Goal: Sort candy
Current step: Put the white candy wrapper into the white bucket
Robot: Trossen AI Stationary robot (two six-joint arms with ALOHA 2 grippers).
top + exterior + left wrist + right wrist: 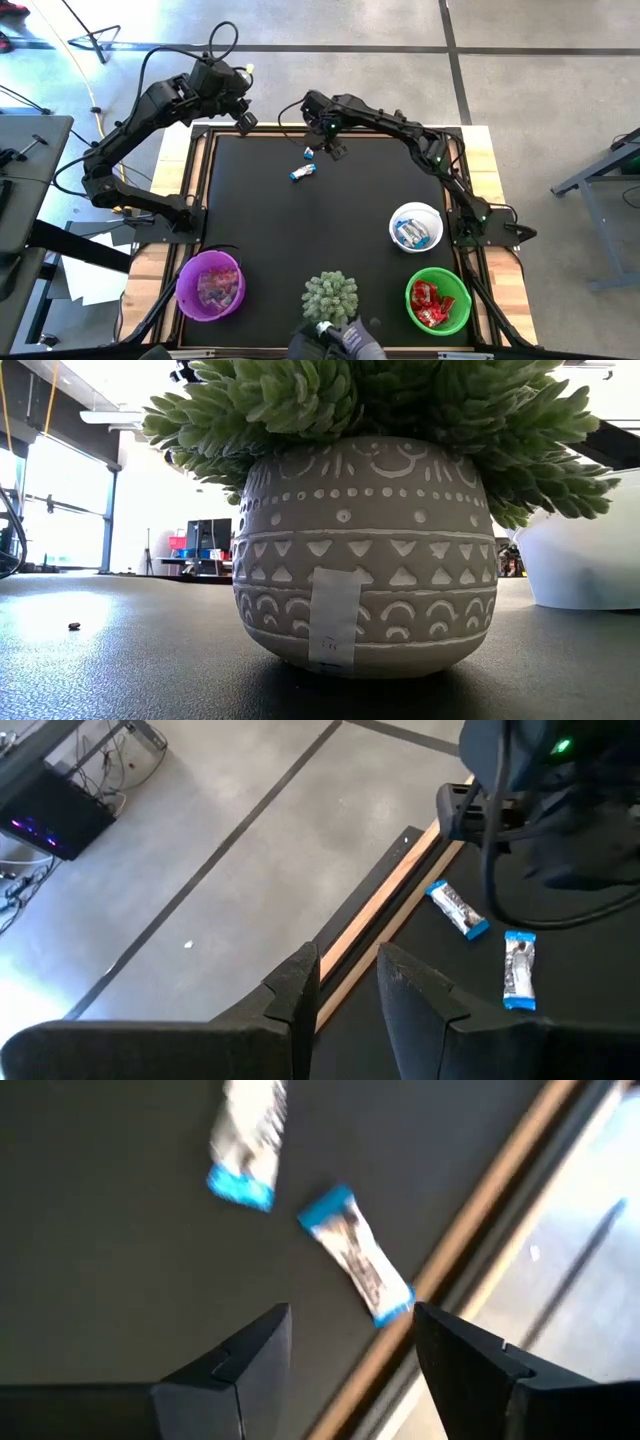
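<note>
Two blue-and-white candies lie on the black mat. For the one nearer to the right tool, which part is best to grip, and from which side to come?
Grip the nearer candy across its narrow middle, coming straight down from above. It lies flat and elongated on the mat, so the open right tool should probably turn until its fingers straddle the long sides, not the crimped blue ends. The other candy lies clear of it.

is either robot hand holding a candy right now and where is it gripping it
Neither. The right hand is open above two blue-and-white candies on the mat; the left hand is empty at the table's edge.
</note>
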